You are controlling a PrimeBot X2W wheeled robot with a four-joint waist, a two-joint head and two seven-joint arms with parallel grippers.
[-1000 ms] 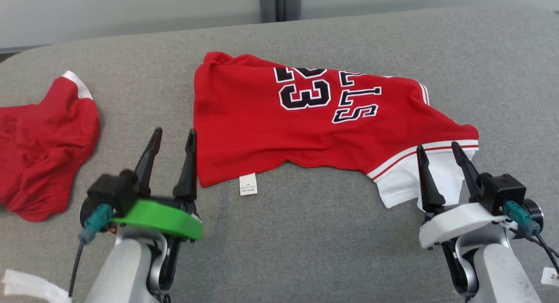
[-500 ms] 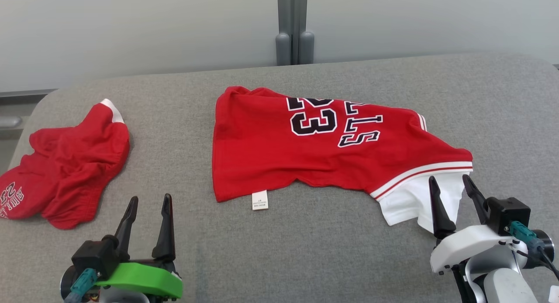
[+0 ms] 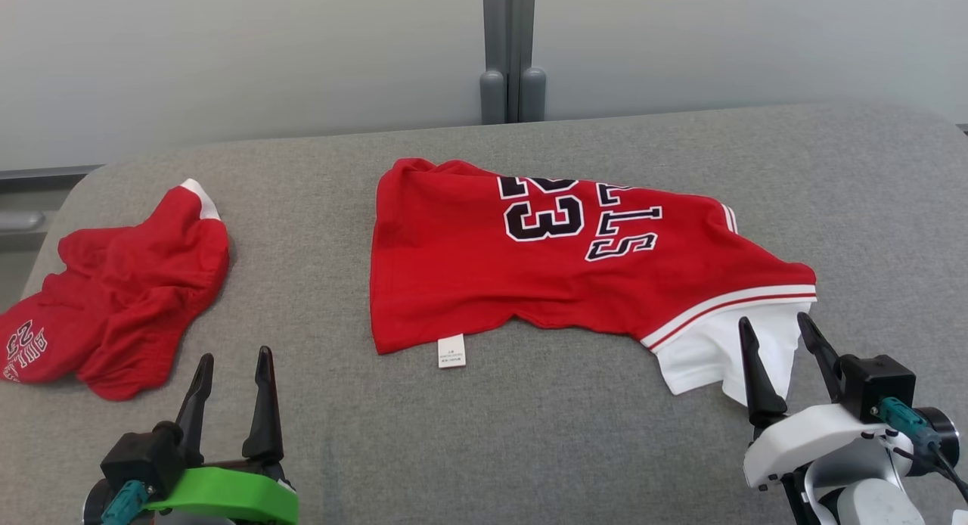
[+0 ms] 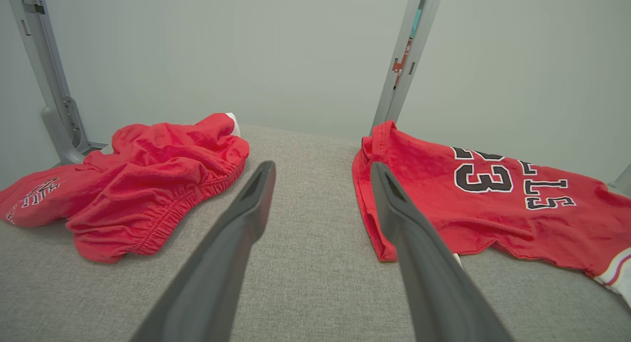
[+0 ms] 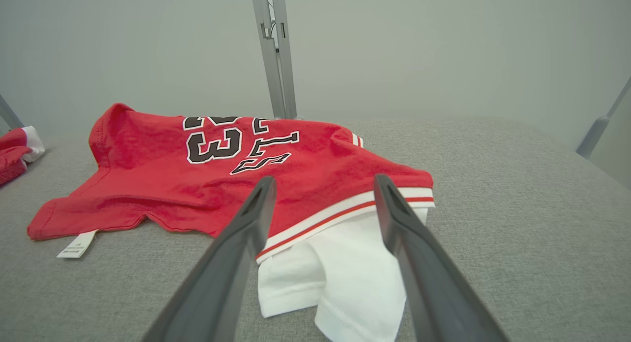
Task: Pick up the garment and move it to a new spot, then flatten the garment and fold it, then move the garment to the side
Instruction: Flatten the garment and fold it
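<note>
head view: garment [image 3: 544, 268] not yet folded; left gripper [image 3: 234, 354], right gripper [image 3: 774, 318] spread wide, empty; move aside outstanding.

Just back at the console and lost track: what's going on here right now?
Nothing is held. The red jersey with the black number 23 lies roughly spread, not yet folded, on the grey fabric tabletop. Both grippers are open: the left gripper is over bare fabric between the two garments, and the right gripper is at the jersey's white sleeve, not gripping it. A crumpled pair of red shorts sits apart at the far left.
</note>
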